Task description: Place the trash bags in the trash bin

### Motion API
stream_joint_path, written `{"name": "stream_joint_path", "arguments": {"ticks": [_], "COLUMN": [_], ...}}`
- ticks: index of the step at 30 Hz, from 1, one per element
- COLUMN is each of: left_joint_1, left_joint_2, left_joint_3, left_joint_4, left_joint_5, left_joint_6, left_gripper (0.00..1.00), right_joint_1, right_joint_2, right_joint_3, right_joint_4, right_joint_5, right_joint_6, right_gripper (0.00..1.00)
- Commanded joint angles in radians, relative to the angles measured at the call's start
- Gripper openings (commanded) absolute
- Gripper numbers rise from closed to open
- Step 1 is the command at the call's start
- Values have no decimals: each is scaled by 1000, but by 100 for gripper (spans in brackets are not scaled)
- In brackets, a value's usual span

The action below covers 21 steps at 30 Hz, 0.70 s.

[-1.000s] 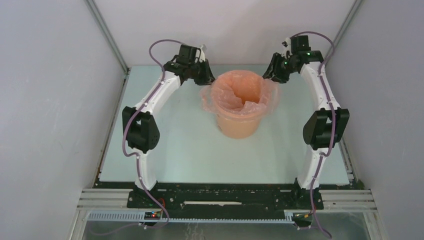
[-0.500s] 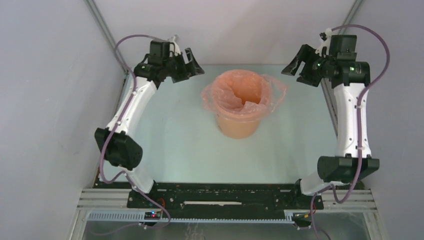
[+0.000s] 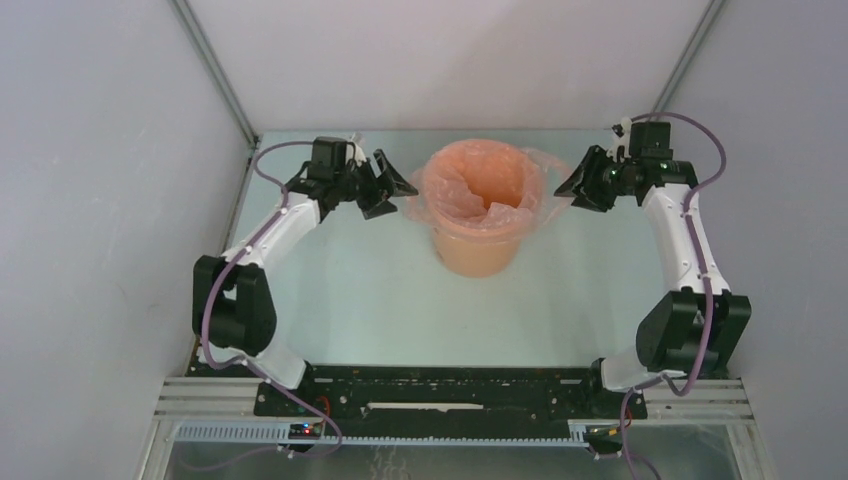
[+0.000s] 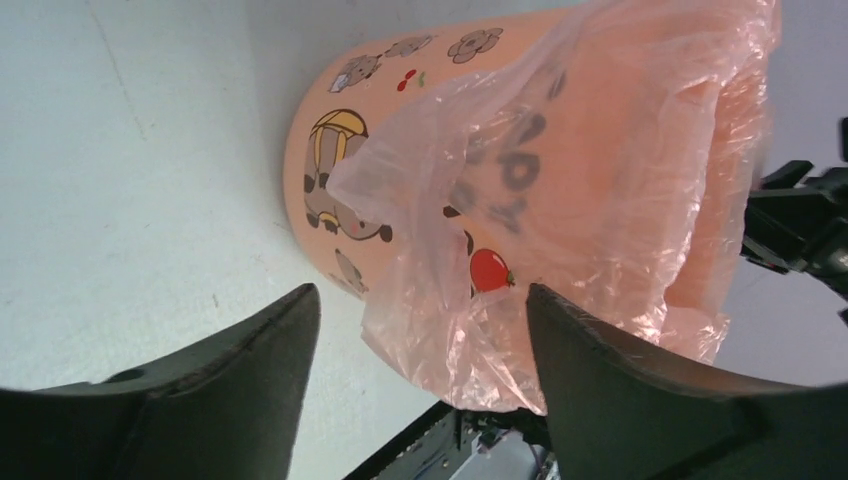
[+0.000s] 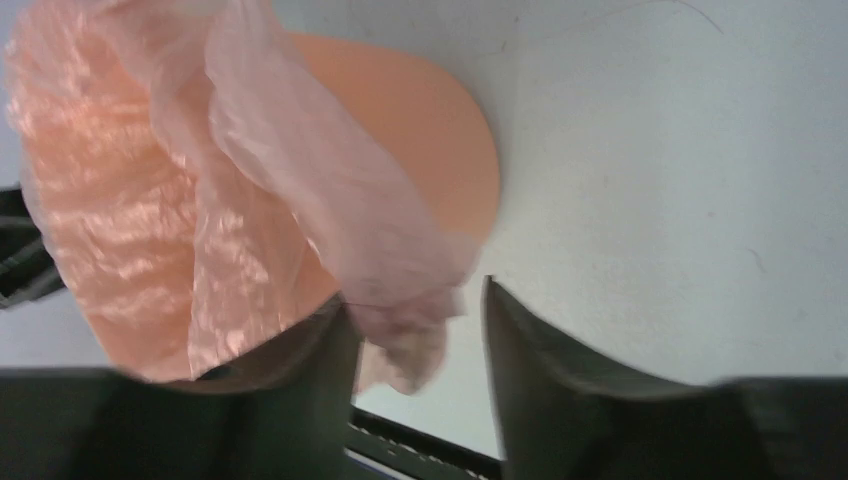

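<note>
The left gripper [image 3: 392,193] has its two dark fingers [image 4: 250,390] spread wide. A loose, wrinkled flap of the thin, translucent pale-pink plastic bag [image 4: 600,200] hangs in the gap between them, and neither finger pinches it. Opposite, the right gripper [image 3: 577,192] also stands with its jaws apart, though less widely. A crumpled fold of the same film dangles between them and lies close against one finger; I cannot tell whether it touches, but nothing is clamped.

The bag lines the round orange-tan plastic bucket [image 3: 478,252]. Its body is pushed down inside, and its mouth is turned out over the rim and droops down the outer wall on both the left and right sides. The wall facing the left gripper carries cartoon animals, a small red fruit and dark lettering, partly veiled by the film.

The bucket stands upright on the pale table [image 3: 380,300], about midway between its far and near edges and between its left and right edges. Each gripper sits just beside the rim, one on either side, at the end of a white arm [image 3: 275,225] that arcs in from the near edge.
</note>
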Motion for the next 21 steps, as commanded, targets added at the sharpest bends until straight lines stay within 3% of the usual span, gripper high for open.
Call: {"name": "stream_joint_path", "arguments": {"ticks": [1, 4, 7, 9, 12, 21], "left_joint_1": [-1, -2, -3, -2, -5, -43], "left_joint_2": [24, 45, 72, 87, 111, 195], "left_joint_3": [-65, -127, -155, -164, -173, -119], "left_joint_4": [189, 293, 316, 317, 309, 255], "left_joint_5": [72, 97, 98, 92, 74, 55], "left_joint_6": [-116, -194, -209, -211, -197, -137], "left_gripper": [73, 56, 39, 29, 22, 12], "right_joint_1": [-5, -2, 14, 22, 17, 65], "right_joint_2": [40, 78, 112, 136, 179, 302], "right_joint_3": [-26, -59, -88, -105, -117, -119], "right_joint_4": [171, 186, 213, 231, 239, 259], "right_joint_5": [-37, -12, -11, -3, 2, -13], "right_joint_6": [35, 47, 46, 43, 49, 45], "right_gripper": [42, 18, 7, 4, 2, 5]}}
